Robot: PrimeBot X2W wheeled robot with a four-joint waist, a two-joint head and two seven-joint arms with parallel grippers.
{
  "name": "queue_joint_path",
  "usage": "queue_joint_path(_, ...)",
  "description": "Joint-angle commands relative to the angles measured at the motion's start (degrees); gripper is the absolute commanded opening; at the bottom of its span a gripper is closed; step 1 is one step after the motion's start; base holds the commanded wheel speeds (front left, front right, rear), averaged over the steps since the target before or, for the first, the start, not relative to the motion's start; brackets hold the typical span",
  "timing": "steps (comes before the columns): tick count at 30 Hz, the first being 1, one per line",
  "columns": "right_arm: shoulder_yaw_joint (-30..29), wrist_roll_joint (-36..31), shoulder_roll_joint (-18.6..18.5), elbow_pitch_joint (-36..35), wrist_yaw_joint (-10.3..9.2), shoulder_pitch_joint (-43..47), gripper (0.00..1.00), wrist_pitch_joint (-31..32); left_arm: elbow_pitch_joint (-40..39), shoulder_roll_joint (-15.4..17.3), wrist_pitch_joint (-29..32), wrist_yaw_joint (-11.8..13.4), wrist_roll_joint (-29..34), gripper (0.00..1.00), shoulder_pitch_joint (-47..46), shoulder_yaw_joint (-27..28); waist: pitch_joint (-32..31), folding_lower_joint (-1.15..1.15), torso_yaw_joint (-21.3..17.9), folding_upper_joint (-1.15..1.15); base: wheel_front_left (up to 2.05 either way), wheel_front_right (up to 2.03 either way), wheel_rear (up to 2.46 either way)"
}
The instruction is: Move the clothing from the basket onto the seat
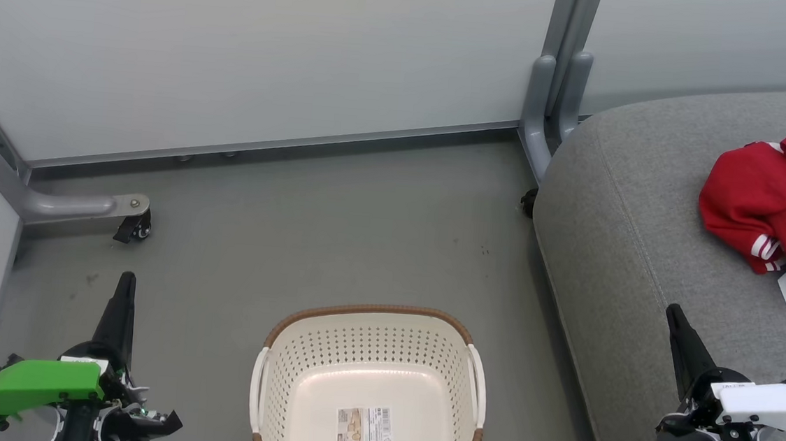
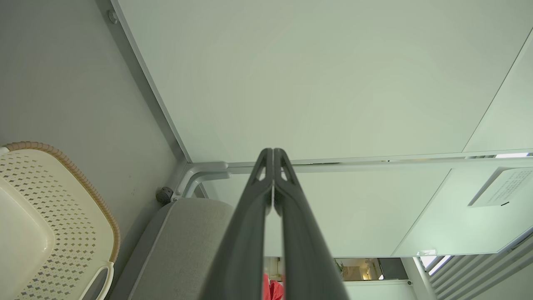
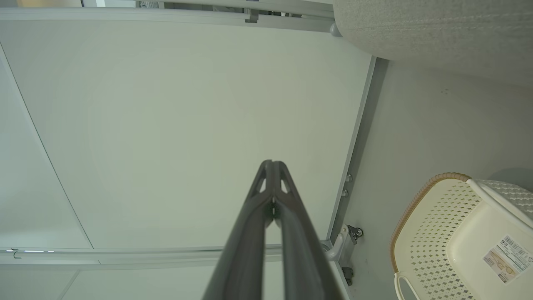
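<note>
**You are looking at the closing step: the basket is sitting empty and the clothing is lying on the seat.**

The left jaws and the right jaws are both pressing shut on nothing, fingers pointing forward. The basket [image 1: 372, 311] is standing on the floor [image 1: 336, 230] between the two pairs of jaws, showing nothing inside but a paper label [image 1: 363, 425]. The red clothing [image 1: 774, 194] is resting in a crumpled heap on the grey seat [image 1: 630, 232], ahead of the right jaws and off to their right, well apart from them. Judging by this, nothing is waiting to be carried, so your next move is probably only holding both arms back. Pale wall panels [image 1: 238, 47] on grey wheeled frames [image 1: 78, 204] are closing in the space ahead of the jaws.
</note>
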Motion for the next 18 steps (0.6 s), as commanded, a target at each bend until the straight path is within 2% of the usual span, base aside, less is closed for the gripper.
queue_joint_path(1, -0.3, 1.1, 0.0, 0.2, 0.00, -0.8, 0.00, 0.4, 0.2, 0.0, 0.3, -0.3, -1.0, 0.00, -1.0, 0.3, 0.0, 0.00, 0.0, 0.10, 0.00, 0.00, 0.00)
queue_joint_path(18, -0.6, 1.0, 0.2, 0.3, 0.00, -0.8, 0.00, 0.7, 0.2, -0.3, 0.6, -0.3, -0.9, 0.00, -1.0, 0.7, 0.1, 0.00, 0.0, 0.10, 0.00, 0.00, 0.00)
